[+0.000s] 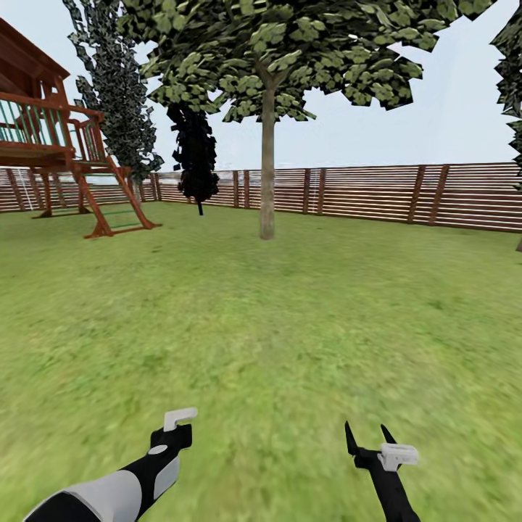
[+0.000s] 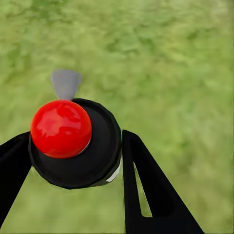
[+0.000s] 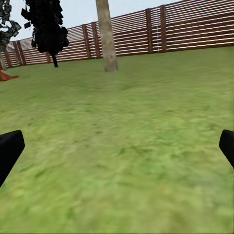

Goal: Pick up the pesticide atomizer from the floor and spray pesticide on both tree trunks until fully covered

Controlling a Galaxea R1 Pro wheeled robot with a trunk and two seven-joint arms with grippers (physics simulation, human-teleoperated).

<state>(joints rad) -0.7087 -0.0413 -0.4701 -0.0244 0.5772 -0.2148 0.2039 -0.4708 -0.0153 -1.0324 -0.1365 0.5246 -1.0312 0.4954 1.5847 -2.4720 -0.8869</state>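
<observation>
Gripping the pesticide atomizer [image 2: 73,144] between its fingers, left gripper [image 1: 172,435] at 7 o'clock, right gripper [image 1: 370,438] spread apart at 5 o'clock, tree trunk [image 1: 267,170] at 12 o'clock, lawn [image 1: 290,312] between.

- Low at the left of the head frame I see my left arm, a grey-and-black forearm angling up and inward.
- My left two-finger black gripper [image 2: 73,146] is clamped on a round black object with a glossy red ball on top, one finger on each side, in the lower half of the left wrist frame.
- My right arm, slim and black, rises from the bottom right of the head frame.
- My right black pointed-finger gripper [image 1: 370,438] stands spread and empty, fingertips up; in the right wrist frame its fingertips [image 3: 9,148] sit at opposite edges.
</observation>
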